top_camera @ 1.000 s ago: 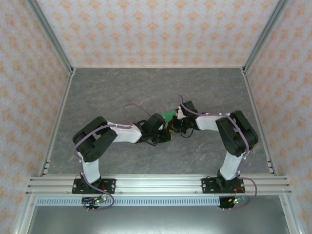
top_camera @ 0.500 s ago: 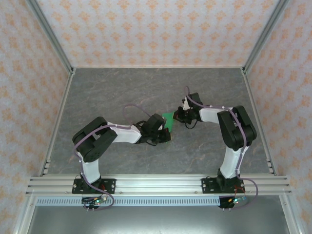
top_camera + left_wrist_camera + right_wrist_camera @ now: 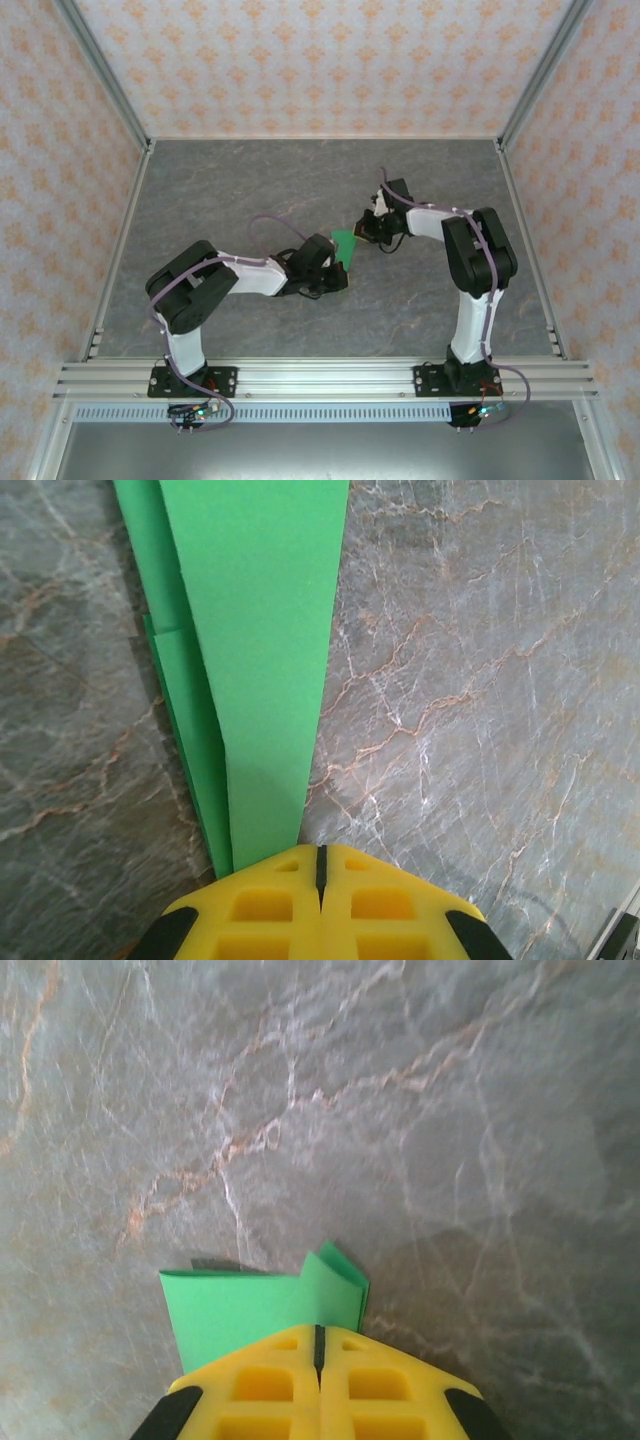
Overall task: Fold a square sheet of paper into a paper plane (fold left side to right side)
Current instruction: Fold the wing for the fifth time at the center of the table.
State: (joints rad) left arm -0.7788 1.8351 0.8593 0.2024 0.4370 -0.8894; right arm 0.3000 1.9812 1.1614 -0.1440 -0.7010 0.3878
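The folded green paper (image 3: 345,246) sits mid-table (image 3: 230,180) between both arms. The left gripper (image 3: 320,864), jaws closed, meets its narrow end; the right gripper (image 3: 320,1344), also closed, touches its folded corner. Whether either pinches it, I cannot tell.

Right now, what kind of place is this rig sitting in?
Probably an enclosed lab test cell: patterned panel walls in an aluminium frame box in a grey marble-look table, with the left arm and right arm bolted to an extrusion rail at the near edge.
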